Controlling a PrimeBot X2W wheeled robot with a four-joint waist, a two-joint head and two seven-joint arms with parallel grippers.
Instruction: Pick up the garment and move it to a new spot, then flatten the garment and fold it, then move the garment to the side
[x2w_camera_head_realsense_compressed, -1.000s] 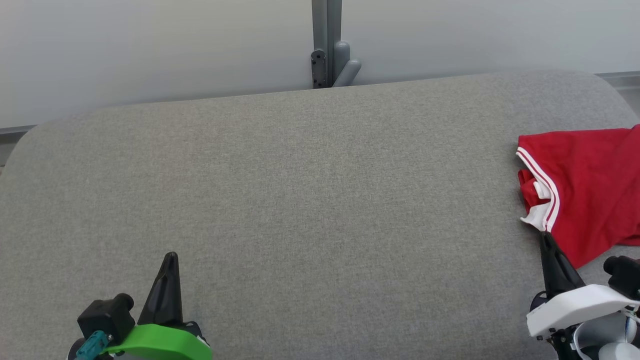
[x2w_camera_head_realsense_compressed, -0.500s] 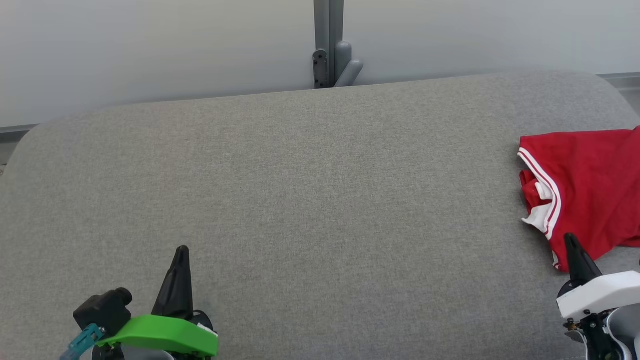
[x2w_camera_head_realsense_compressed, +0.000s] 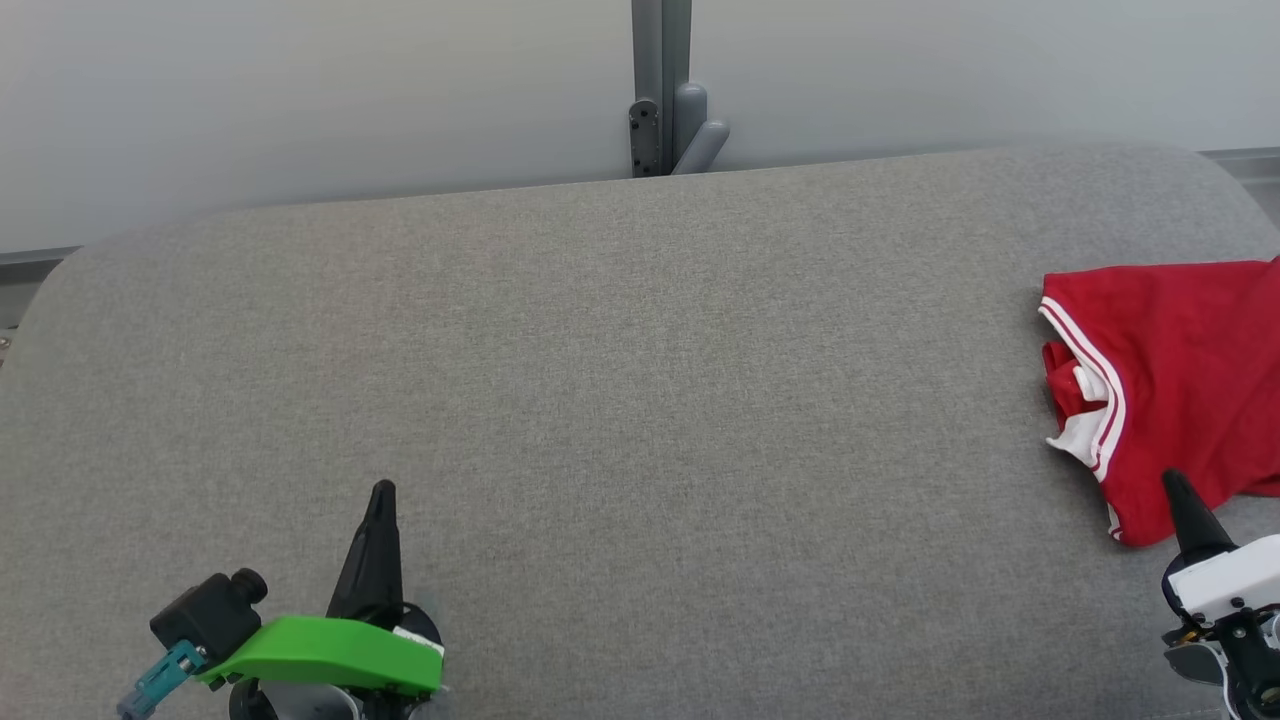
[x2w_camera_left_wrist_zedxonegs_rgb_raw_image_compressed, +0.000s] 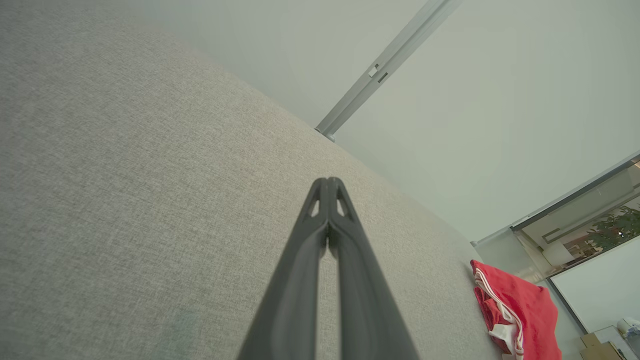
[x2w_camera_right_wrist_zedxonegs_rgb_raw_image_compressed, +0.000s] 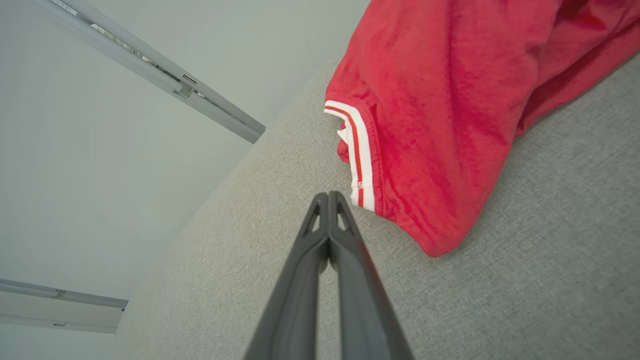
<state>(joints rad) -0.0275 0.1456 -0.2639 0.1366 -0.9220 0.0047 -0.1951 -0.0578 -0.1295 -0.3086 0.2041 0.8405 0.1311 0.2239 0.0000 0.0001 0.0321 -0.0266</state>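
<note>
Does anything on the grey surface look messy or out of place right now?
Only the red garment: it lies bunched at the right end of the grey surface, white-striped hem askew, inner layers poking out.

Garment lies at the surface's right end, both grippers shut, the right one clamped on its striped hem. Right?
Not quite. The right gripper is shut on nothing: the right wrist view shows its tips closed beside the hem of the garment, no cloth between them. The rest holds, left gripper shut too.
</note>
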